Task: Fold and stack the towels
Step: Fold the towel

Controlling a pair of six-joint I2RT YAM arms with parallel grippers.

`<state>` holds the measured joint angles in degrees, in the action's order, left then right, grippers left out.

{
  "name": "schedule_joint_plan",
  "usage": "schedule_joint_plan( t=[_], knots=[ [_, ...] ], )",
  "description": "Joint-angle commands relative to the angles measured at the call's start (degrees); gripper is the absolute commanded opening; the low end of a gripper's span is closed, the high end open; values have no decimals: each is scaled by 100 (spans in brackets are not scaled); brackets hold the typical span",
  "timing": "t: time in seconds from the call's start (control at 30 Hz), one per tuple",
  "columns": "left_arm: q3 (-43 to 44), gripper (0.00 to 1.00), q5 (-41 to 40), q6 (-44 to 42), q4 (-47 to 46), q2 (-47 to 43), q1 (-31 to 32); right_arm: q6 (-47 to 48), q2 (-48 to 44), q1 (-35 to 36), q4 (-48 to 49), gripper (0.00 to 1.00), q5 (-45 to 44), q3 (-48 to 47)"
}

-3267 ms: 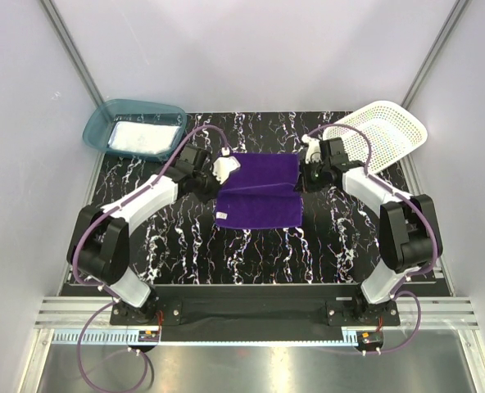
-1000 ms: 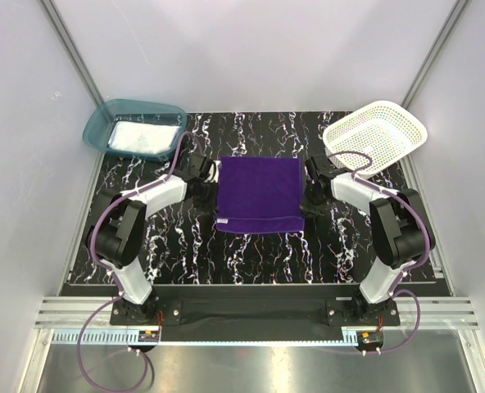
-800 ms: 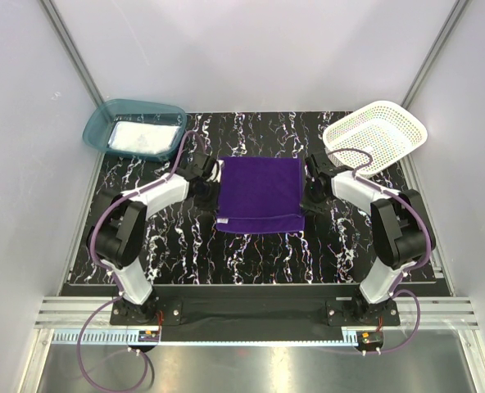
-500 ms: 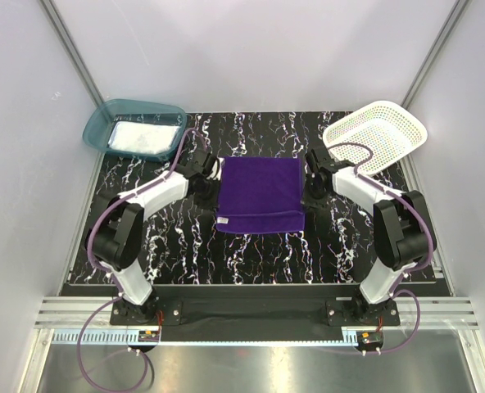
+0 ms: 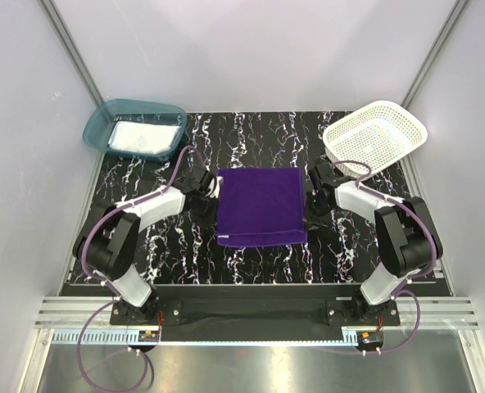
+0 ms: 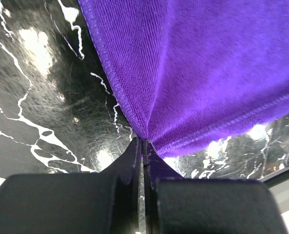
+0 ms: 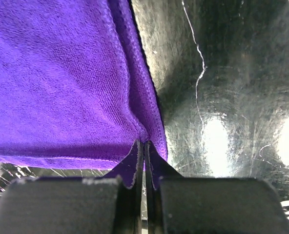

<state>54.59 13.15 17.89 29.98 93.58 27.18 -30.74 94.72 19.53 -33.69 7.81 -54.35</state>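
The purple towel [image 5: 260, 205] lies folded in the middle of the black marbled table. My left gripper [image 5: 210, 187] is shut on the towel's left edge; in the left wrist view [image 6: 143, 141] the cloth [image 6: 203, 68] puckers into the closed tips. My right gripper [image 5: 310, 200] is shut on the right edge; in the right wrist view [image 7: 144, 142] the purple cloth [image 7: 56, 83] bunches at the closed tips. A white towel [image 5: 140, 136] lies in the teal bin [image 5: 103, 119]. The light blue towel is out of view.
The teal bin stands at the back left corner. A white mesh basket [image 5: 377, 135] stands at the back right, just behind my right arm. Grey walls enclose the table on three sides.
The towel went from half-folded with both corners lifted to a flat doubled rectangle. Both grippers have since drawn it a little toward the near edge, still pinching its sides.
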Motion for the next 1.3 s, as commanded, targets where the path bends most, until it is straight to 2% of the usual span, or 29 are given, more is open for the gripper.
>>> schedule_joint_plan(
  t=[0.0, 0.13, 0.17, 0.27, 0.37, 0.47, 0.63, 1.03, 1.07, 1.13, 1.17, 1.27],
  knots=[
    [341, 0, 30, -31, -63, -50, 7, 209, -50, 51, 224, 0, 1, -338],
    [1026, 0, -136, -198, 534, -199, -19, 437, -129, 51, -356, 0, -131, -1032],
    [1445, 0, -180, -233, 710, -235, -37, 542, -172, 51, -531, 0, -227, -1199],
    [1696, 0, -138, -234, 1150, -576, -2, 622, -426, 51, -1139, 0, -150, -1579],
    [1109, 0, 363, 38, 836, -1033, 94, 482, -882, 60, -1070, 0, 158, -1062],
    [186, 0, 470, 390, 152, -1254, 226, 262, -1191, 60, -492, 0, 404, -89],
    [-877, 0, 628, 610, -553, -1096, 288, 51, -1210, 60, 195, 0, 475, 793],
    [-1064, 0, 276, 479, -546, -886, 341, 138, -1069, 60, 355, 0, 212, 1049],
    [-1056, 3, 267, 470, -502, -833, 358, 130, -1052, 60, 328, 7, 168, 1075],
    [-1047, 21, 215, 426, -467, -833, 385, 86, -1104, 60, 267, 19, 141, 1075],
    [-1038, 24, 162, 426, -406, -920, 402, 51, -1209, 60, 154, 28, 124, 1049],
    [-784, 35, 65, 373, -134, -1087, 402, -46, -1542, 60, -189, 31, -77, 839]
  ],
)
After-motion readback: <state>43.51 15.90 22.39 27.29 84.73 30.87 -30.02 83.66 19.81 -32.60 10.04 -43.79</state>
